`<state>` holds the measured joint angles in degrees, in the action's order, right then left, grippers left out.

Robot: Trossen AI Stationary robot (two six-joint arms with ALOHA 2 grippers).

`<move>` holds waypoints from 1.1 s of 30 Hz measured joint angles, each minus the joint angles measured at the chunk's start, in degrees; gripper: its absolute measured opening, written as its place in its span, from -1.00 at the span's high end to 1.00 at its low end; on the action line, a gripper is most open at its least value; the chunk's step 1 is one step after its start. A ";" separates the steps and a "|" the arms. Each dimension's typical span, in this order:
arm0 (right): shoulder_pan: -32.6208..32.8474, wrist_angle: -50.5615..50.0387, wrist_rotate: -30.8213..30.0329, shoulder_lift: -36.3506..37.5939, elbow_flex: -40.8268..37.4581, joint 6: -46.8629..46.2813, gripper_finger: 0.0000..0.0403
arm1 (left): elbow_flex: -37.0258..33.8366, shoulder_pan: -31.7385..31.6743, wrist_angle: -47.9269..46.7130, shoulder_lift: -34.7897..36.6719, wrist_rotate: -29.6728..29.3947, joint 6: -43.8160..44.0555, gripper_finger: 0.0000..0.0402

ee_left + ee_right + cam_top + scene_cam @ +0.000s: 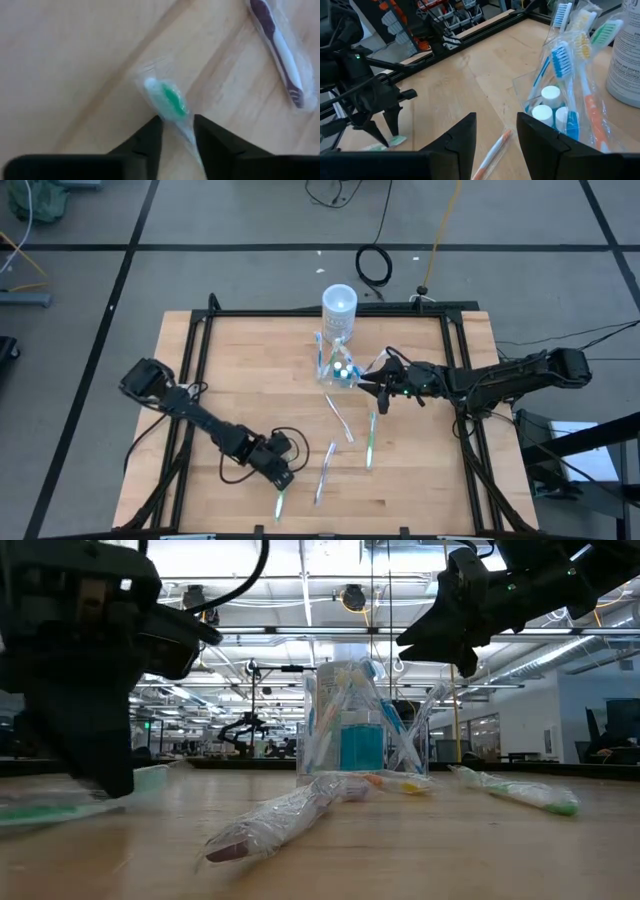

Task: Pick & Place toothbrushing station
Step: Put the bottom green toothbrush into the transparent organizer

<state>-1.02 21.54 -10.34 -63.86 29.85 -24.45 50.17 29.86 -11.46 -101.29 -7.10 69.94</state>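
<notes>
The wooden surface point(250, 380) carries the toothbrushing station, a clear container point(338, 370) standing upright toward the far middle, just in front of a taller white cylinder point(339, 304), with several wrapped brushes and white-capped tubes already in it. A few wrapped brushes lie loose nearer the front edge, well apart from the container. The left pincer point(283, 480) is down at the front of the surface over the green toothbrush point(170, 100), and the left wrist view shows its two fingers point(147, 137) straddling the handle just behind the bristled head, apart with the wrapper between them; a firm grip is not yet evident. The brush's long axis runs diagonally ahead of the pincer, so the fingers cross the handle at an angle. From here the container lies far off, up and to the right across the surface. The right pincer point(495, 132) hangs just beside the container with its fingers apart and empty, far nearer to it than the left.
</notes>
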 joint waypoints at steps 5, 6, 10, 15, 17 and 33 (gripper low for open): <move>0.00 0.00 -0.01 0.00 0.00 -0.16 0.35 | -0.07 -2.04 -0.08 -0.07 -0.46 -4.49 0.79; 0.00 0.00 -0.01 0.00 0.00 -0.15 0.35 | -0.09 -2.49 -0.02 0.04 -0.52 -5.20 0.86; 0.00 -0.01 -0.01 0.00 0.00 -0.15 0.35 | -0.29 -4.77 3.10 0.25 -4.48 -11.39 0.95; 0.00 -0.01 -0.03 -0.02 0.00 0.01 0.35 | -0.22 -9.01 8.84 4.05 -7.50 -21.37 0.92; 0.00 0.03 -0.03 -0.02 0.00 0.02 0.35 | -0.22 -11.35 9.39 6.60 -9.79 -25.83 0.97; 0.00 -0.04 -0.03 -0.02 0.00 1.77 0.35 | -0.05 -29.71 45.35 17.82 -26.87 -64.85 0.94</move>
<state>-1.02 21.50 -10.37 -63.88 29.85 -22.68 50.13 0.14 33.89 -83.47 -33.97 5.09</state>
